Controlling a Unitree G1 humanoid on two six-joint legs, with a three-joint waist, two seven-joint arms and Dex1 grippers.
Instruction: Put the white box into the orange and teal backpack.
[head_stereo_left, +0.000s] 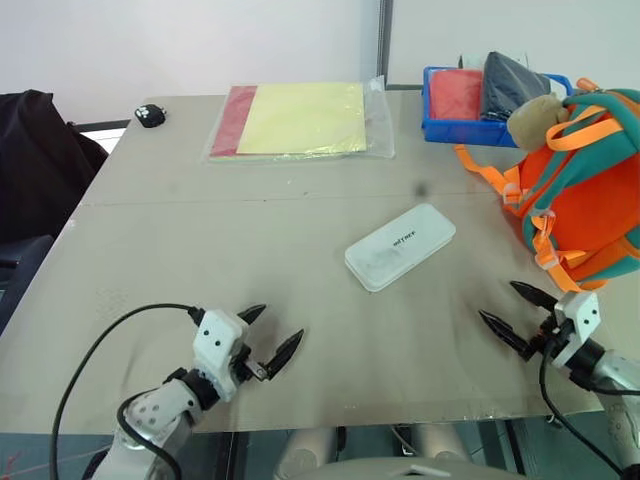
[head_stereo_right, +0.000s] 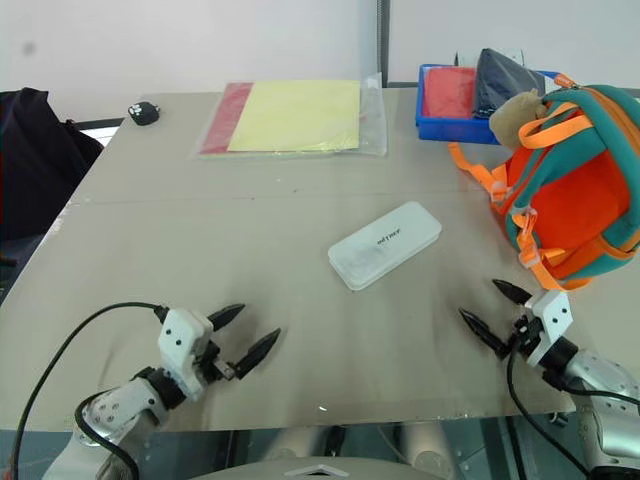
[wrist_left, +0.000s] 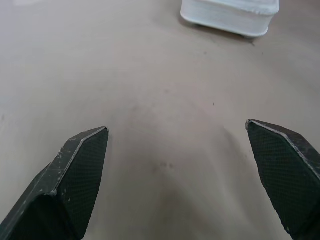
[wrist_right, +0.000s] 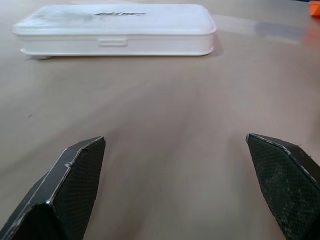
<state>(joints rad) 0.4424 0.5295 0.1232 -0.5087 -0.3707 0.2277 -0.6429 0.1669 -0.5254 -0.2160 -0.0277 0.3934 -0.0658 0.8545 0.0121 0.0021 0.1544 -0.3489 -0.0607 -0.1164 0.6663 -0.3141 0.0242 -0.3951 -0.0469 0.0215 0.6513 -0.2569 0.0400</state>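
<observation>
White box (head_stereo_left: 400, 246) lies between, beyond both spread tools, untouched.

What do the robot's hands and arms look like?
Each hand has two black pointed fingers, like claws, with a fine textured surface, fixed to a white blocky part. The left hand sits on a grey jointed wrist with a black cable looping beside it. The right hand also has a black cable.
</observation>
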